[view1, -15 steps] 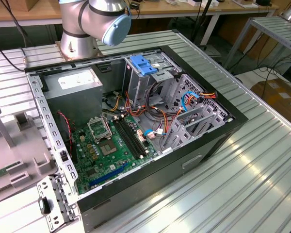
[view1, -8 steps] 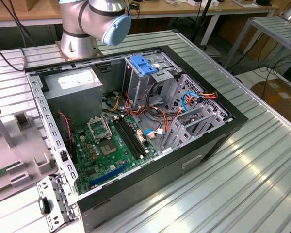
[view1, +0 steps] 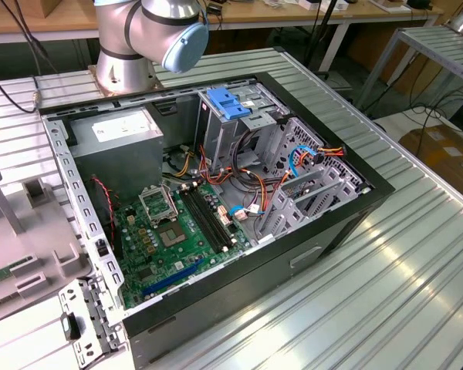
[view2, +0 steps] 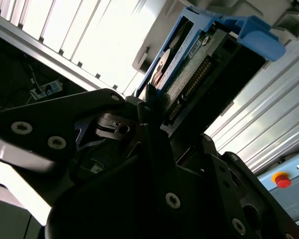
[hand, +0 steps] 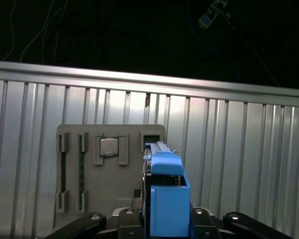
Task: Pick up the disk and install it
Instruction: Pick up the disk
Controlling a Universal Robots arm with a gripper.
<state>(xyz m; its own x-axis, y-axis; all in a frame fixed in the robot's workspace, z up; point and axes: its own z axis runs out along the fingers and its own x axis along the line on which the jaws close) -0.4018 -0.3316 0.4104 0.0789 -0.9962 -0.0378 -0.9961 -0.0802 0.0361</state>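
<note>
Gripper (hand: 167, 219) is clamped on the disk (hand: 167, 194). In the first wrist view the blue carrier is end-on, sitting between the two black fingers (hand: 195, 215). In the second wrist view the disk (view2: 199, 64) shows its dark body, connector row and blue frame, with a finger (view2: 150, 99) pressed on its edge. The gripper (view2: 174, 117) looks closed tight on it, though the far-side contact is hidden, so probably a firm grip.

The disk is held on edge, pointing at the grey fixture tray (hand: 109, 174) on the ribbed metal table (hand: 239, 164). Its far end is at the tray's small square pocket (hand: 150, 138); I can't tell whether it touches. A CPU chip (hand: 108, 147) sits in a pocket of the same tray, just beside the disk.

In the exterior view the open computer case (view1: 324, 231) lies on its side on the table, with the motherboard (view1: 170, 231) exposed. The power supply (view1: 119, 142) is toward the exterior view's left. A ribbed blue latch (view1: 228, 102) sits on top of the drive cage (view1: 293, 154). The arm base (view1: 123, 46) stands behind the case. A red button (view2: 283, 180) shows in the second wrist view.
</note>
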